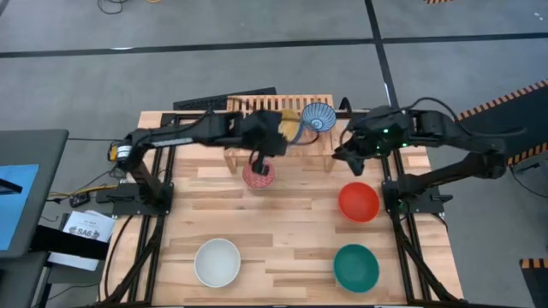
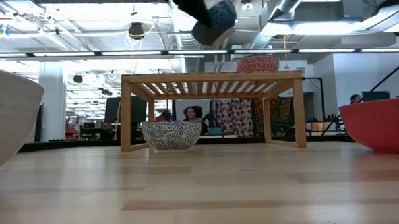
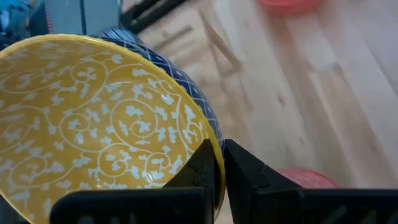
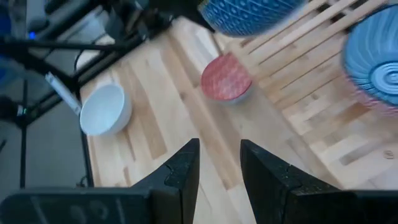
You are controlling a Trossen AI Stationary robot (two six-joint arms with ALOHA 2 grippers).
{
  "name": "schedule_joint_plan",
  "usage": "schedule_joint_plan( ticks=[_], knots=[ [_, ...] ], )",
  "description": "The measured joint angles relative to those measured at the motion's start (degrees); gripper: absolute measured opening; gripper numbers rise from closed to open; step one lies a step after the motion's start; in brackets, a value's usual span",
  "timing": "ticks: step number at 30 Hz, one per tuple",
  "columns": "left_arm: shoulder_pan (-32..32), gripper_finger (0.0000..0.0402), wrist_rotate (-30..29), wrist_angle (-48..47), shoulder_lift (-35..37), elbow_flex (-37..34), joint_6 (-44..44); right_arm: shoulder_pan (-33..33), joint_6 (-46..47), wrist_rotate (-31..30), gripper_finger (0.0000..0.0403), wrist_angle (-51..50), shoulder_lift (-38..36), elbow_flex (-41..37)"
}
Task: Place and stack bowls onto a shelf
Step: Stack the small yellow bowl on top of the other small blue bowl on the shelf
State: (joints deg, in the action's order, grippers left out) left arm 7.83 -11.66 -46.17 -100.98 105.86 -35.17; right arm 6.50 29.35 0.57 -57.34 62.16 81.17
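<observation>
A: Where is the left hand?

B: Above the shelf, upper middle of the high view. Its fingers pinch the rim of the yellow patterned bowl, which hangs in the air, tilted, with its dark blue patterned outside turned outward.

A: And the right hand?

B: At the right end of the shelf, over the worktop, fingers spread and empty.

A: The other bowls?

B: The blue-and-white striped bowl sits on the shelf's right part; from the low view it seems to rest in a red patterned bowl. Another pink-red patterned bowl stands on the worktop just in front of the shelf. The plain red bowl is centre right, the teal bowl lower right, the white bowl lower left.
</observation>
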Motion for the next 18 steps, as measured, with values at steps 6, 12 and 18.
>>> schedule_joint_plan(
  ticks=[6, 12, 18],
  knots=[
    [4.37, 0.0, 0.92, 0.69, -9.63, 11.55, -4.01, -0.15, 0.97, -2.05, 0.0137, 2.32, -1.73, 0.02],
    [6.03, 0.0, 1.45, 0.69, -18.1, 23.51, -6.52, -0.55, 1.3, -3.68, 0.0137, 4.5, -0.96, 0.04],
    [6.67, 0.0, 3.84, 0.82, -22.41, 28.71, -8.99, -0.55, 3.11, -3.69, 0.0137, 4.47, -1.01, 0.0]
  ],
)
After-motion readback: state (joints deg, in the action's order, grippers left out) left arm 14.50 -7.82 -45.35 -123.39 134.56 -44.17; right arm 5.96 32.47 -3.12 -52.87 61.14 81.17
